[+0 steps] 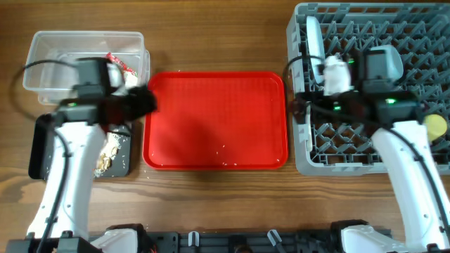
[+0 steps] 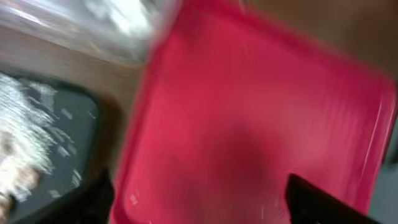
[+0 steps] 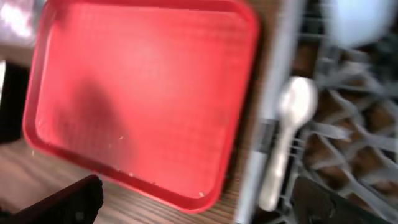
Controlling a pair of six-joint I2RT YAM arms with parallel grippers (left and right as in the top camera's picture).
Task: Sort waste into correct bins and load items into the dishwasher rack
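My left gripper (image 2: 202, 205) (image 1: 146, 102) stands open and blurred over the left rim of the red tray (image 2: 249, 124), with nothing between its fingers. Beside it lies the black tray (image 2: 68, 124) holding beige scraps (image 1: 107, 151). The clear tub (image 1: 49, 56) behind it holds a red-and-white wrapper (image 1: 118, 63). My right gripper (image 3: 196, 208) (image 1: 304, 98) is open at the left wall of the dishwasher rack (image 1: 415, 151). A white spoon (image 3: 283, 143) lies in the rack just inside that wall. A light blue plate (image 1: 314, 39) stands in the rack, and a yellow cup (image 1: 436, 125) sits at its right.
The red tray (image 1: 214, 119) lies between the bins and the rack, with a few crumbs (image 1: 223, 147) on it. Bare wooden table (image 1: 211, 204) runs along the front. Something light blue (image 3: 367, 18) in the rack is too blurred to name.
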